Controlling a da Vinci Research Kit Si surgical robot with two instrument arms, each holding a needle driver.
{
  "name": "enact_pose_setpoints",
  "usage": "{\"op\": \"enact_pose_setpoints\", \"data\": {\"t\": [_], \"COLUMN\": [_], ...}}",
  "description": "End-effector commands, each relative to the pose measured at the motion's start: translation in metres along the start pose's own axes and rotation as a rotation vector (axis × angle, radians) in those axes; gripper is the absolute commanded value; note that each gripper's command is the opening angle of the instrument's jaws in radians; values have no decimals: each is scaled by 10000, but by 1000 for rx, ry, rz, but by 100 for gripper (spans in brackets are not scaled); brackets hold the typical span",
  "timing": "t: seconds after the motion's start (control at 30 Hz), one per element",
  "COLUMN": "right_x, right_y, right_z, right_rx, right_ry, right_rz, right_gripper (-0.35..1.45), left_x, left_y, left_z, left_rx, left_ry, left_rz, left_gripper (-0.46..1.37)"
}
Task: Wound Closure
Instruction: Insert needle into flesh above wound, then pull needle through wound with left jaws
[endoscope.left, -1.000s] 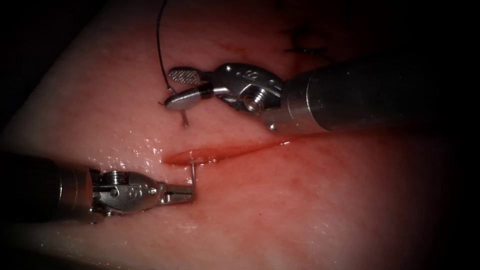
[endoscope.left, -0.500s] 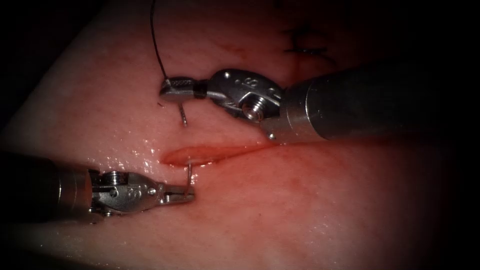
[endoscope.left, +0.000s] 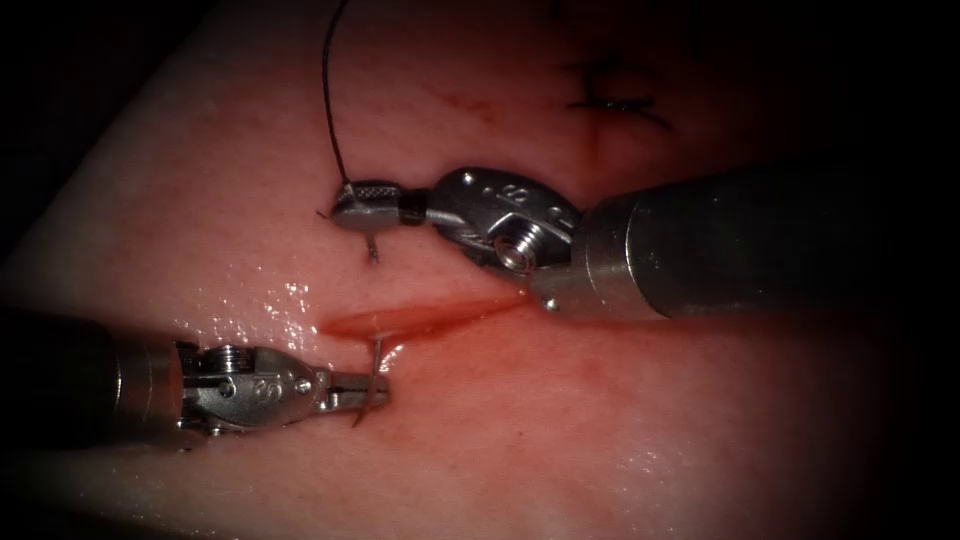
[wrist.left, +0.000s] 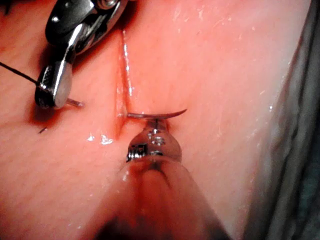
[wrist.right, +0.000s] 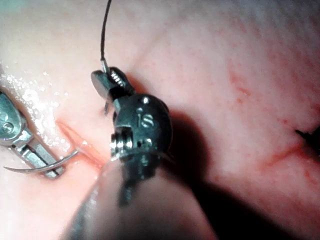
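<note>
Right tool (endoscope.left: 355, 207) has its jaws closed on the needle's tail end, where the thread (endoscope.left: 328, 90) joins, on the far side of the cut (endoscope.left: 420, 320). Needle (wrist.left: 159, 115) runs through the tissue (endoscope.left: 620, 420), passing under the cut. Left tool (endoscope.left: 372, 391) has its jaws closed, not holding the needle, which lies across the outside of them near its tip, and the tip stands clear of the tissue on the near side
</note>
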Motion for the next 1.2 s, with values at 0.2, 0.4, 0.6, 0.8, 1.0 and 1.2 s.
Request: {"op": "enact_pose_setpoints", "data": {"t": [0.2,0.4,0.6,0.8,1.0,1.2], "right_x": [-23,-41,-43,-33,-17,-12], "right_y": [-2,-5,-10,-6,21,48], "right_z": [7,6,-3,-4,-17,-32], "right_rx": [19,24,17,-34,-59,-100], "right_ry": [-20,-48,-53,-24,13,46], "right_rz": [97,250,285,277,170,92], "right_gripper": [-35,-35,-35,-35,77,109], "left_x": [1,1,2,3,5,4], "left_y": [-1,-2,-2,-4,-6,-11], "left_z": [-1,-2,-2,-3,-4,-10], "left_rx": [-5,-3,-4,2,20,48], "left_ry": [1,0,0,1,31,75], "left_rz": [5,5,4,20,63,127], "left_gripper": [-18,-18,-18,-17,-2,24]}}
